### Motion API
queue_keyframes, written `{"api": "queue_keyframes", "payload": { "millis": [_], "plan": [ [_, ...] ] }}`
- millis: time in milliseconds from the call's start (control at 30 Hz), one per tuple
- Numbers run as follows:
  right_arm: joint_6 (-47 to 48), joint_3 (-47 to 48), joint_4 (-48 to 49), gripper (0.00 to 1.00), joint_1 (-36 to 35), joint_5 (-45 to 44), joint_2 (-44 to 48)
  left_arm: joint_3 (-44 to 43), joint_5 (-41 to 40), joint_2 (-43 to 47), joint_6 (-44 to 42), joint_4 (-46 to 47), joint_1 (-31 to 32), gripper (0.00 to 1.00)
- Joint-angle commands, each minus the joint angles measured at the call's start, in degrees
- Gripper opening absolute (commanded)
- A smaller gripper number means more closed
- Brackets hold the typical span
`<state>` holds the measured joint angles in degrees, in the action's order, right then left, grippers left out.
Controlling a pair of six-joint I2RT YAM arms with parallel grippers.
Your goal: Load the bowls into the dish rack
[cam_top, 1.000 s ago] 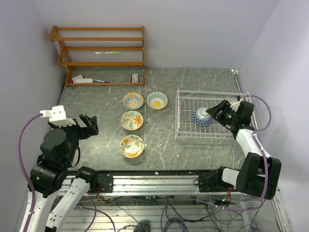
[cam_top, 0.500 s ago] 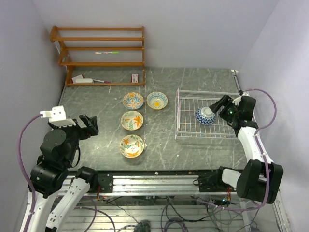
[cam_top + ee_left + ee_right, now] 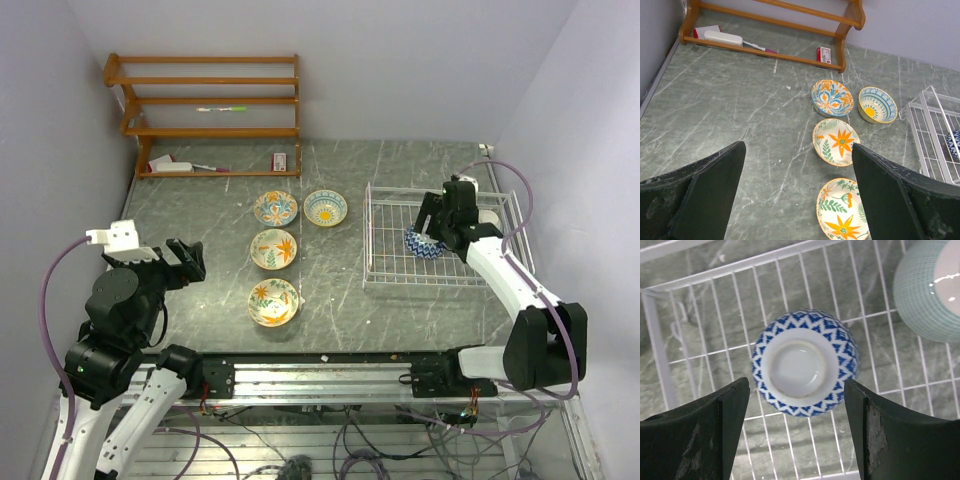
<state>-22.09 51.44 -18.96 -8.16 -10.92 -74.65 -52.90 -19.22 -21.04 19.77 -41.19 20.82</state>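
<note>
Right wrist view: right claw (image 3: 797, 390), fingers apart, nothing gripped, directly above the blue-and-white bowl (image 3: 802, 362). That bowl sits upturned on the wires of the dish rack (image 3: 368, 235). Mint bowl (image 3: 927, 295) in the same rack, apart from it.

Left claw (image 3: 797, 147): fingers apart, empty, by the left edge of the desk (image 3: 200, 220).

Unloaded, mid-desk:
- near cream bowl (image 3: 842, 215)
- middle cream bowl (image 3: 836, 141)
- orange-and-blue bowl (image 3: 832, 97)
- blue-yellow bowl (image 3: 877, 104)

Judgement: the cream pair lies ahead and right of the left claw, probably the nearer arm. The blue-yellow bowl lies closest to the rack.
</note>
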Motion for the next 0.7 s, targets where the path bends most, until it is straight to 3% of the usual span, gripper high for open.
{"api": "queue_keyframes", "payload": {
  "millis": [0,300,667],
  "plan": [
    [0.4,0.7,-1.8,0.76,-0.7,-7.3,-0.6,-0.8,0.8,0.5,-0.9,1.6,-0.4,0.98],
    [0.7,0.5,0.5,0.75,-0.7,-5.3,-3.8,-0.6,0.8,-0.1,-1.0,1.9,-0.4,0.98],
    [-0.1,1.0,2.0,0.63,-0.7,-6.8,-4.8,0.6,0.8,0.0,-1.2,2.7,-0.4,0.98]
  ]
}}
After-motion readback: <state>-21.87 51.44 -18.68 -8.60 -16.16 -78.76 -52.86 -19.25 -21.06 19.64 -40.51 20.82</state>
